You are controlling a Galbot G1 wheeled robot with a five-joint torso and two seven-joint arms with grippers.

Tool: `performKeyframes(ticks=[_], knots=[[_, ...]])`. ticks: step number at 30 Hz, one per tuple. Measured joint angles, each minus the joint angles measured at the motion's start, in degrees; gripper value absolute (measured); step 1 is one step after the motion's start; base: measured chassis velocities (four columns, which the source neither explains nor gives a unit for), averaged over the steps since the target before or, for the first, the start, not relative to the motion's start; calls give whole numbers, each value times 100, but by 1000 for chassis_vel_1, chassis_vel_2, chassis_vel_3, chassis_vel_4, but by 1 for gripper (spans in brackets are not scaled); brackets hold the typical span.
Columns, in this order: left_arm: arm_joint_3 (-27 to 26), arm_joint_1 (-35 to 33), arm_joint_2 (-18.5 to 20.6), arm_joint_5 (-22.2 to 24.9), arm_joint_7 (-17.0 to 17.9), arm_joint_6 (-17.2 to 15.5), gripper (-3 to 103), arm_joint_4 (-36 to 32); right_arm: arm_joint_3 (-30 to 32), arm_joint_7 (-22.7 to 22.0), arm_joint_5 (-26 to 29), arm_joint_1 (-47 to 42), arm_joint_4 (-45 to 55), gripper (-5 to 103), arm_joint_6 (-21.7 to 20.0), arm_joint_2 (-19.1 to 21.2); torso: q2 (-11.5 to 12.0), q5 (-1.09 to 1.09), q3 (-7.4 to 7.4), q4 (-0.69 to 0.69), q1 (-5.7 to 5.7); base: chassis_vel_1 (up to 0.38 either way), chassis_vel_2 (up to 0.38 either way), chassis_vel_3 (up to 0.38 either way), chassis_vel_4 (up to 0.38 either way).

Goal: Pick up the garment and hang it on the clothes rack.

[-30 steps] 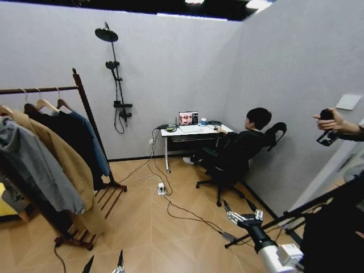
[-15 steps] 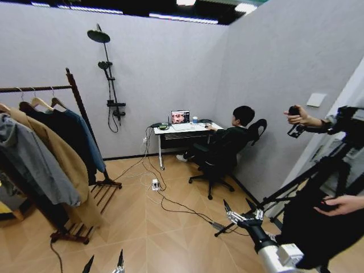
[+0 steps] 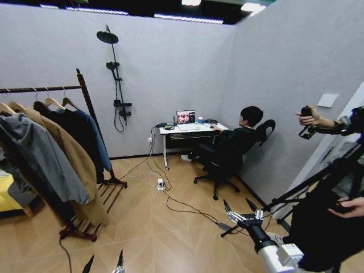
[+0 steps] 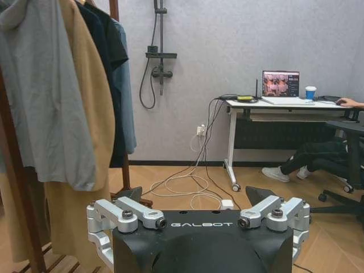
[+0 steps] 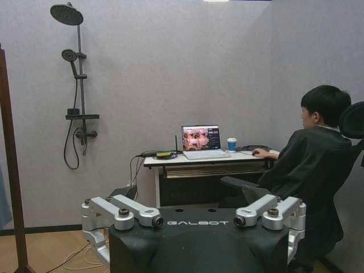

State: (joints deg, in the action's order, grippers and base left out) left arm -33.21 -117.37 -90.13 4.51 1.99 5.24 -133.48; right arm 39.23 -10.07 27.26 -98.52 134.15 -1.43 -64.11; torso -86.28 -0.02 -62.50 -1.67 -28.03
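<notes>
My left gripper (image 4: 199, 219) and right gripper (image 5: 193, 215) both hang low with fingers spread wide, holding nothing. The black jacket (image 3: 77, 136) sits on the clothes rack (image 3: 85, 96) between a tan coat (image 3: 68, 159) and blue garment; I risk grabbing a neighbour.

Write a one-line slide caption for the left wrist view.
Open left gripper faces the back wall, right of the clothes rack, hung with a grey hoodie, tan coat and black garment.
</notes>
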Motion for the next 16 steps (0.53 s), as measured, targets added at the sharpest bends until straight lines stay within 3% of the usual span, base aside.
performKeyframes(ticks=[7, 16], knots=[[-1, 0, 0, 0, 2, 0, 100, 0, -1, 0, 0, 2, 0, 100, 0, 0, 1, 2, -2, 2, -3, 36, 62, -12, -72], [4, 0, 0, 0, -1, 0, 100, 0, 1, 0, 0, 1, 0, 100, 0, 0, 0, 2, -1, 0, -2, -36, -25, 23, 32]])
